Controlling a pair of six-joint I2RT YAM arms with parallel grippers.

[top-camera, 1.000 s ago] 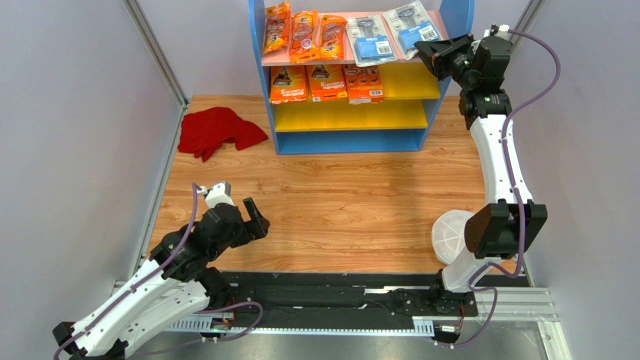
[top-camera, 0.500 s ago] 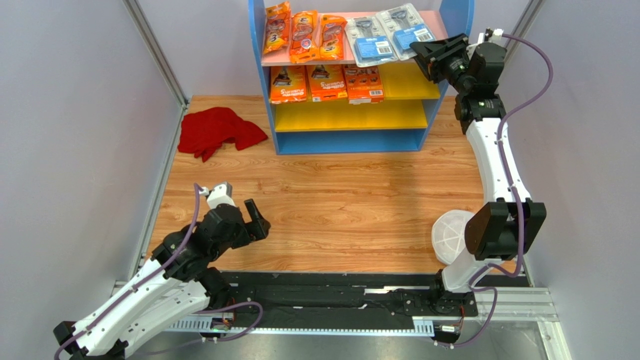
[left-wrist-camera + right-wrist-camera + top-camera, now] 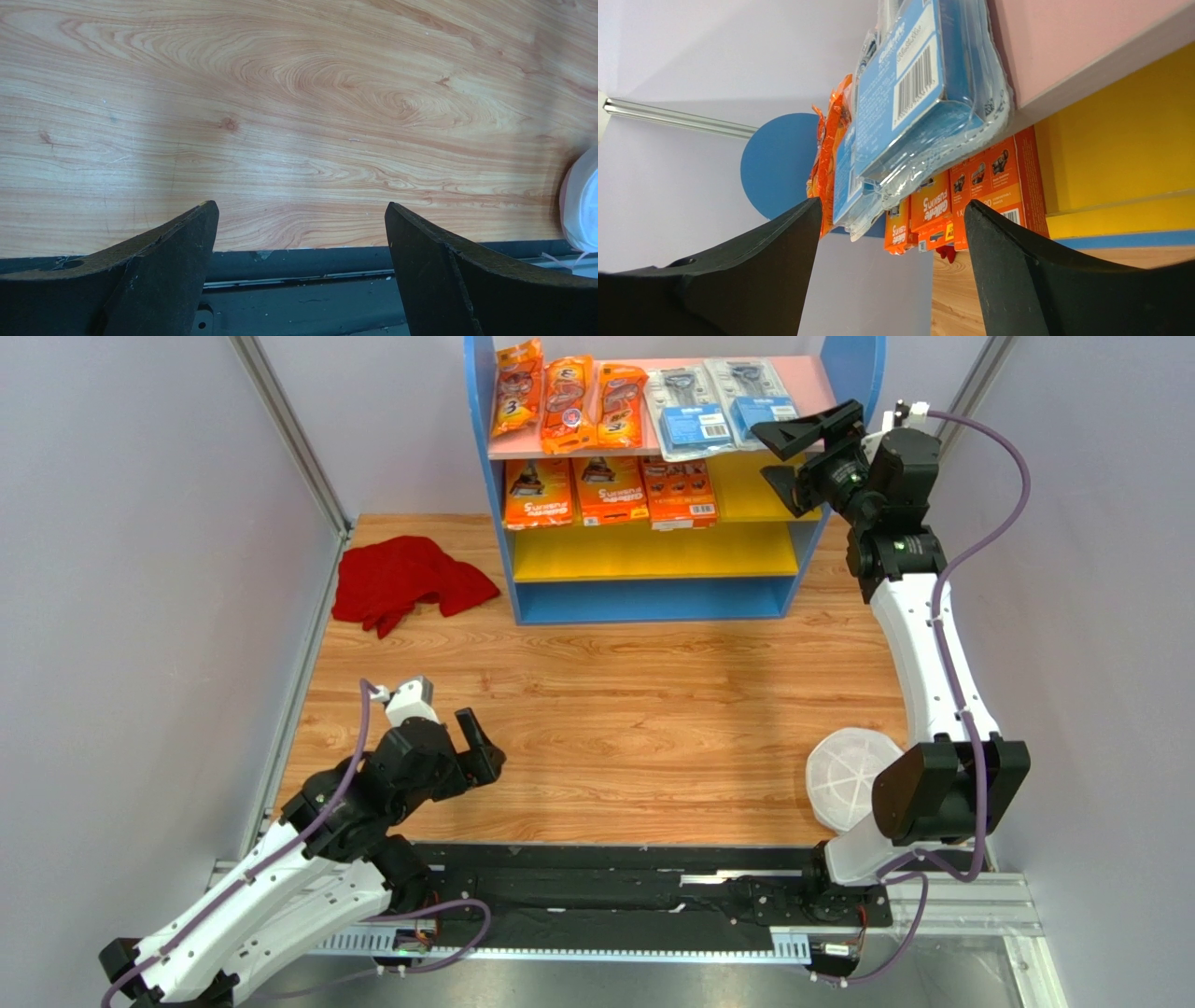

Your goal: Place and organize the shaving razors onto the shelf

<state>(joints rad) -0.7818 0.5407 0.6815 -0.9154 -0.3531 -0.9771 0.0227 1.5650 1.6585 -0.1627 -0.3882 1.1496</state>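
Observation:
The shelf (image 3: 835, 371) has blue sides, a pink top board and yellow lower boards. Three orange razor bags (image 3: 567, 399) and two grey-blue blister cards (image 3: 690, 409) lie on top. Three orange razor boxes (image 3: 609, 487) stand on the upper yellow board. My right gripper (image 3: 781, 458) hovers open at the shelf's right front, just off the right blister card (image 3: 751, 392), holding nothing. In the right wrist view that card (image 3: 927, 84) overhangs the pink board (image 3: 1088, 49) above the open right gripper (image 3: 892, 204). My left gripper (image 3: 456, 742) is open and empty low over the near table (image 3: 298, 208).
A red cloth (image 3: 410, 581) lies left of the shelf. A round white lidded dish (image 3: 849, 777) sits by the right arm's base, its edge in the left wrist view (image 3: 582, 203). Grey panel walls close both sides. A black rail runs along the near edge.
The right gripper opened and let go of the right blister card, which now lies straighter on the top board; the gripper drew slightly left and down. The left arm stayed put.

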